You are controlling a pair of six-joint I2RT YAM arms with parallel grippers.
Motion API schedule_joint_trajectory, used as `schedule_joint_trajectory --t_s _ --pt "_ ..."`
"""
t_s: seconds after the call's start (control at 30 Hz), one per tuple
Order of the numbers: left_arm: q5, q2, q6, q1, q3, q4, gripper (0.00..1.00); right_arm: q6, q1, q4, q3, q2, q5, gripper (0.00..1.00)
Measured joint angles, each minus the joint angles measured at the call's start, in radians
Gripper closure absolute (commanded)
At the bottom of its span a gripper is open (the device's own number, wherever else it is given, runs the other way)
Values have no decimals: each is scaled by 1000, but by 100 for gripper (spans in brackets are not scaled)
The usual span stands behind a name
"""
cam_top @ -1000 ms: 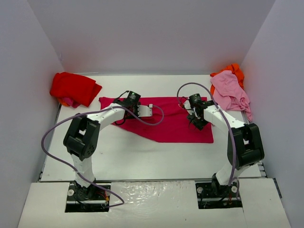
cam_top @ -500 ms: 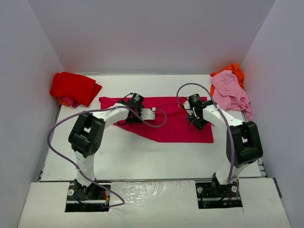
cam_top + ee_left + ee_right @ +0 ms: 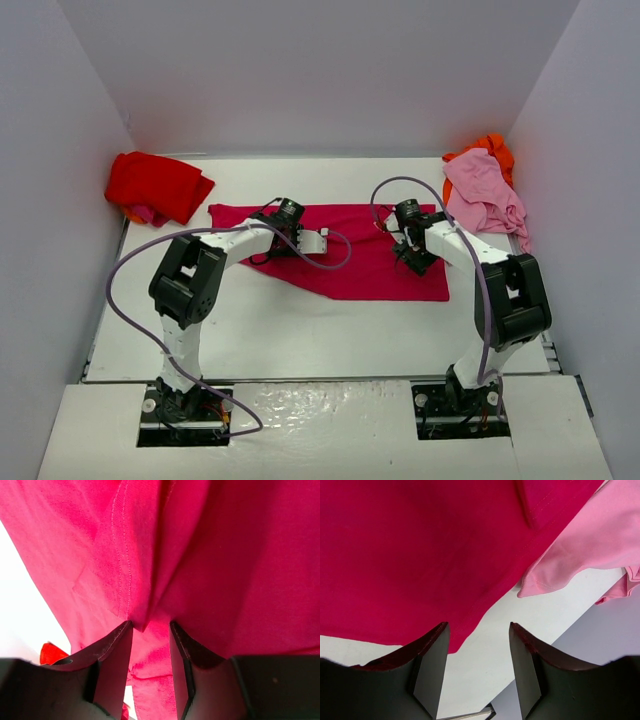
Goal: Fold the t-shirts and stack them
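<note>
Several t-shirts are on the white table [image 3: 300,330] in front of you, and the crimson-magenta shirt [image 3: 350,255] is the one to steer by: it lies spread flat across the middle, its long side running left to right. Off its far left corner, apart from it, the bright red shirt [image 3: 155,185] sits in a folded heap. Off its far right corner the pale pink shirt [image 3: 482,190] lies crumpled, with the orange shirt [image 3: 492,148] showing from beneath it on the far side; in your right wrist view a pink sleeve comes right up to the crimson edge.

Your left gripper [image 3: 150,626] is low over the left half of the crimson-magenta shirt. Its fingers [image 3: 117,650] stand a little apart with a raised ridge of that cloth gathered between the tips (whether they actually squeeze it, I cannot tell). Your right gripper [image 3: 479,627] is over the right part of the same shirt, near its edge, fingers spread wide with nothing between them but cloth edge and bare table below
</note>
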Motion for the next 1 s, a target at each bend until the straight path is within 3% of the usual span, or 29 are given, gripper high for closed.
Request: schedule_joint_trajectory --t_s 0.13,0.5,0.77,1.0 --pt "-6 2 4 0 1 14 74 0 1 0 0 4 0 52" --pt "-36 41 25 0 12 63 100 0 1 1 -8 4 0 52" --pt "-54 59 29 1 21 98 100 0 1 4 -8 15 0 52" --pt "-57 58 30 12 20 111 100 -4 1 6 -8 17 0 44"
